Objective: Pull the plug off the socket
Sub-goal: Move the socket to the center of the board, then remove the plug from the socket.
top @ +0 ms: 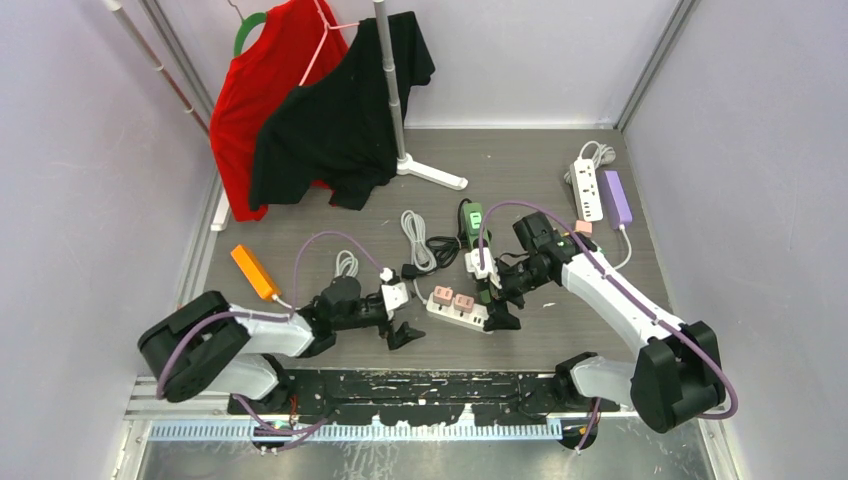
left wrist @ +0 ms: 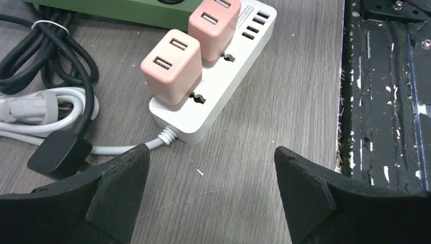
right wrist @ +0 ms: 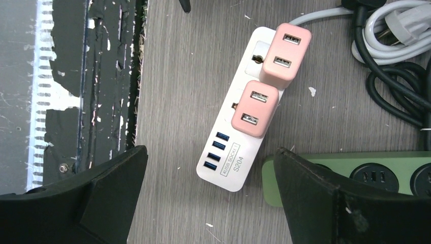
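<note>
Near the middle of the table's (right wrist: 193,76) front edge lies the white strip (right wrist: 228,168), two pink plugs (right wrist: 286,54) seated in it close together. The left gripper (left wrist: 211,152) and right gripper (right wrist: 210,151) hover at either end, both spread wide and holding nothing. If nothing pins the strip, it will likely lift with the plug. A wide pinch could also catch the neighbouring plug or the green strip (right wrist: 356,175) just beside.

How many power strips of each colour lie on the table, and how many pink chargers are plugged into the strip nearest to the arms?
White power strips: 2
Green power strips: 1
Pink chargers, plugged into the near white strip: 2
Total: 5
</note>
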`<state>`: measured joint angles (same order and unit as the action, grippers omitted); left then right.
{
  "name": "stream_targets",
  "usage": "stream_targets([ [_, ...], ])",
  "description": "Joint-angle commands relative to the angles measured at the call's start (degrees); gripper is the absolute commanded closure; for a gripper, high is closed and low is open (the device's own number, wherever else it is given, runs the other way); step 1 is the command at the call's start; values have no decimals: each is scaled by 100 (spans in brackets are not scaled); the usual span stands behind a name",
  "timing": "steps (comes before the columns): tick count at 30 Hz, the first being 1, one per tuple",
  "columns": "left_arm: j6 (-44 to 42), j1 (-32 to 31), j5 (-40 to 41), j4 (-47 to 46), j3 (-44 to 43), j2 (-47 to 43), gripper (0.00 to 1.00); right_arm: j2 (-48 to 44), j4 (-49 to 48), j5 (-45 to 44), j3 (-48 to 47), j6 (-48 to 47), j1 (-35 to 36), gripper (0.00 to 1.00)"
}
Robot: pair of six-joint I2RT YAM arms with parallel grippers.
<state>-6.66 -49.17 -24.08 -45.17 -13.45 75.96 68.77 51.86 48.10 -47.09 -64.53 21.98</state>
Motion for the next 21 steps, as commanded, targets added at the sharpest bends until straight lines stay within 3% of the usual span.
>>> stream_targets([
  [1,-256,347,-831,-1009,-282,499,10,20,-149,-35,-66,-20,-12,1],
  [4,-148,535,-1214,-1147,-462,900,11,21,-149,-61,-55,-35,-12,1],
  [10,-324,540,-1297,-546,-780,1190,12,52,-140,-113,-55,-59,-8,1],
  [21,-1219,548,-1637,-535,-1038,1765,12,122,-132,-169,-63,-56,57,1],
])
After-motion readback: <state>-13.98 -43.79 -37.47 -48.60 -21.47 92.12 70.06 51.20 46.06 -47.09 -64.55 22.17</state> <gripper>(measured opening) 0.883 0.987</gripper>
